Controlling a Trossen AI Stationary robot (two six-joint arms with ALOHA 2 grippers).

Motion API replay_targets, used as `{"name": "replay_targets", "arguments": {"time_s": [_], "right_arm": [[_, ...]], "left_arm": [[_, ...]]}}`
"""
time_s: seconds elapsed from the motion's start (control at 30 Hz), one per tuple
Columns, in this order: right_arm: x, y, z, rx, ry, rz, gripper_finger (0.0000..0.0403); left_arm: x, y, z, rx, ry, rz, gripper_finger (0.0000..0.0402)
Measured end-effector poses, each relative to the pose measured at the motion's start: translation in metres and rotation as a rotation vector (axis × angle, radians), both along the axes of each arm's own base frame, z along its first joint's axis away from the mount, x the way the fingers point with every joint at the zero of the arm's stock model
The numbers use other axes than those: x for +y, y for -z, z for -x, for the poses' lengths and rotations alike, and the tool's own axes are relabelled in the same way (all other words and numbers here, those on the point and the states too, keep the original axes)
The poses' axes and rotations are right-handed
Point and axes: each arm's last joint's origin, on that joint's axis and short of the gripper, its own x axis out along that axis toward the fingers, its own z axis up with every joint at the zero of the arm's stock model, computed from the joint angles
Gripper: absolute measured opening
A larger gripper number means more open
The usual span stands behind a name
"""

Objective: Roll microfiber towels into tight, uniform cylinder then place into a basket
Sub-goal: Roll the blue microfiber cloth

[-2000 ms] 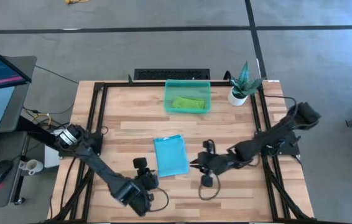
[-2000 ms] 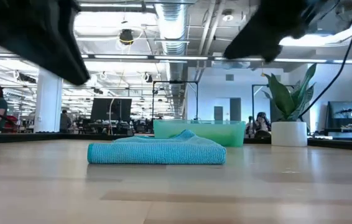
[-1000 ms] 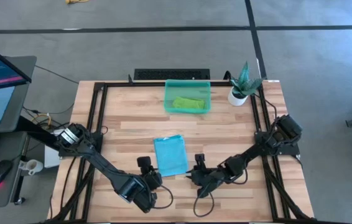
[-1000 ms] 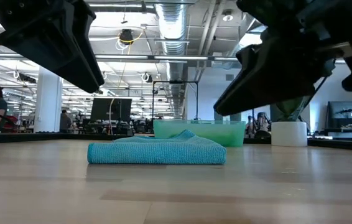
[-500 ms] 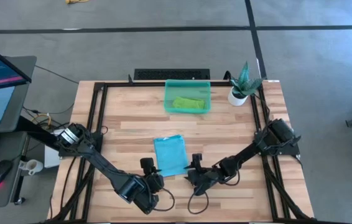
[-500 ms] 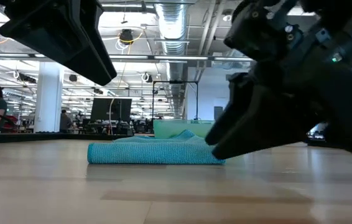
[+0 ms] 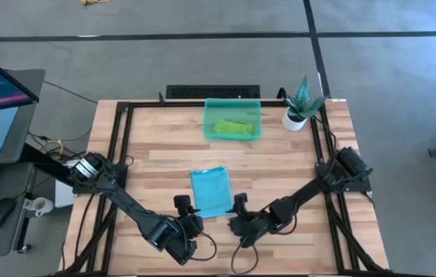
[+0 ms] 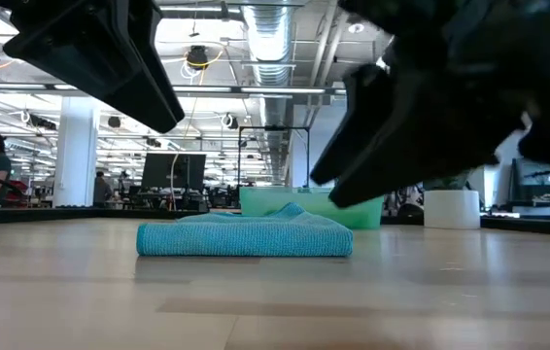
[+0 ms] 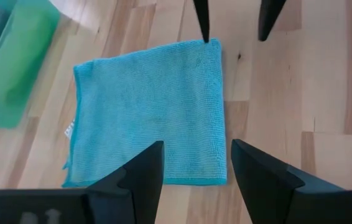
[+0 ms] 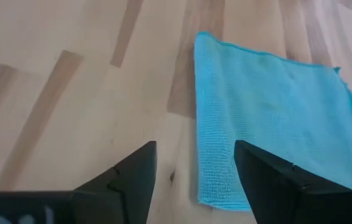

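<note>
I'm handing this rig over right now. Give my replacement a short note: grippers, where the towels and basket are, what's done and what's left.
Left gripper: open, empty, near the blue towel's near-left corner.
Right gripper: open, empty, near its near-right corner.
Blue towel: folded flat mid-table, not rolled.
Green towel: rolled, lying in the basket at the far edge.
Done: the green towel.
Left: roll the blue towel tightly and place it in the basket.

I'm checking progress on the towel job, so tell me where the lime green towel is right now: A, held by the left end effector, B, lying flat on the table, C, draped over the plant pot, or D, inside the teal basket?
D: the lime green towel lies inside the teal basket, while only the turquoise towel lies on the table.
</note>
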Motion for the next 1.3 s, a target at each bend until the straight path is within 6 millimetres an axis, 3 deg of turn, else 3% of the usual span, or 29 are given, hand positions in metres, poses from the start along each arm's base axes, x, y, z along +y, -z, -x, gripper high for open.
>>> {"name": "replay_targets", "arguments": {"time_s": [0.27, 0.4, 0.7, 0.87, 1.1, 1.3], "right_arm": [[0.009, -0.047, -0.011, 0.156, 0.024, 0.088, 0.024], [0.003, -0.059, -0.01, 0.225, 0.058, 0.166, 0.024], [-0.021, -0.048, 0.015, 0.432, 0.307, 0.247, 0.024], [-0.017, -0.042, 0.031, 0.487, 0.313, 0.313, 0.024], [-0.017, -0.05, 0.048, 0.482, 0.413, 0.369, 0.024], [-0.01, -0.062, 0.058, 0.402, 0.418, 0.376, 0.024]], "left_arm": [[-0.001, -0.001, -0.002, -0.013, 0.007, 0.011, 0.0181], [-0.002, 0.0, -0.001, -0.009, 0.011, 0.015, 0.0181], [-0.003, 0.0, 0.0, 0.014, 0.02, 0.049, 0.0181], [-0.005, 0.0, -0.002, -0.006, 0.042, 0.035, 0.0181], [-0.01, -0.004, -0.009, -0.044, 0.119, 0.031, 0.018], [-0.002, 0.027, 0.001, -0.027, 0.134, 0.025, 0.018]]}}
